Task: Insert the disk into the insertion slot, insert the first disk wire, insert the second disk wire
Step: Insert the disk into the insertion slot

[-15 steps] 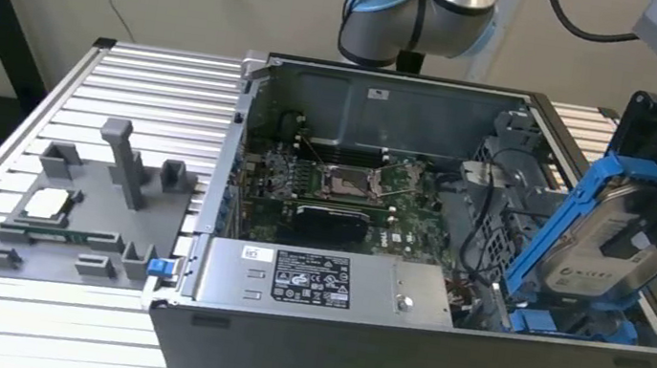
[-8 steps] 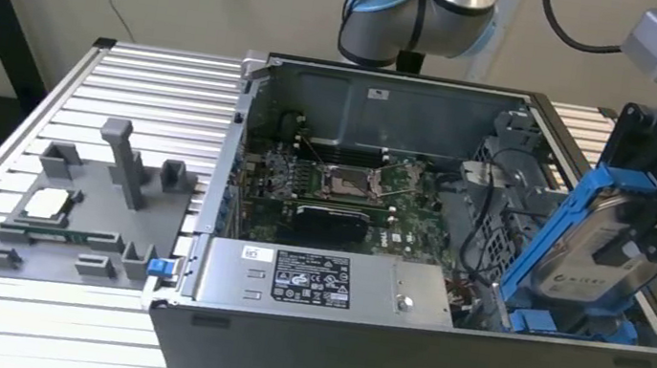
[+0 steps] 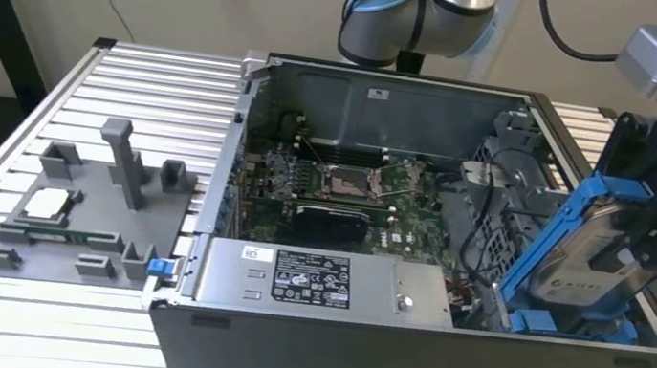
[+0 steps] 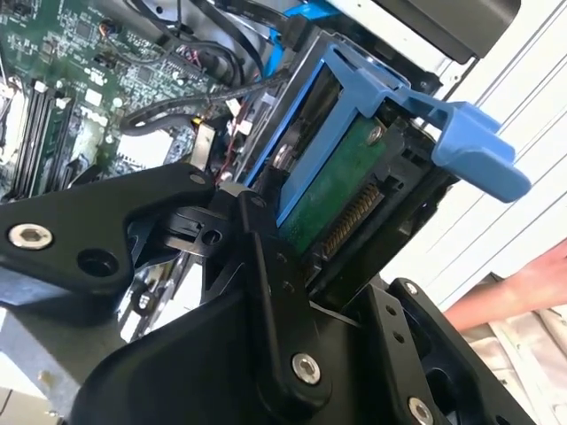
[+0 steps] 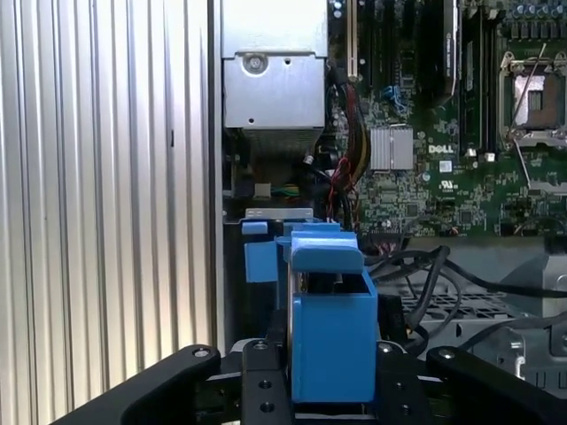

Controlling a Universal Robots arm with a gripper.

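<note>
My gripper (image 3: 653, 239) is shut on the disk (image 3: 588, 248), a silver-grey drive in a bright blue frame. I hold it steeply tilted over the exterior view's right end of the open computer case. Its lower end sits already inside the insertion slot (image 3: 547, 323), whose blue latch tabs show at the case's near edge. In the second wrist view the disk (image 4: 332, 181) shows its green board and connector between my black fingers (image 4: 266, 266). In the first wrist view the disk's blue frame (image 5: 330, 323) stands partly in the insertion slot (image 5: 259, 258). Black disk wires (image 5: 425, 276) lie loose beside the bay.
The grey power-supply box (image 3: 321, 282) lies along the case's near wall, and the motherboard (image 3: 341, 191) is behind it. A grey fixture (image 3: 86, 213) with small parts stands on the ribbed table at the exterior view's left. A person's hand (image 4: 523, 288) is beside the case.
</note>
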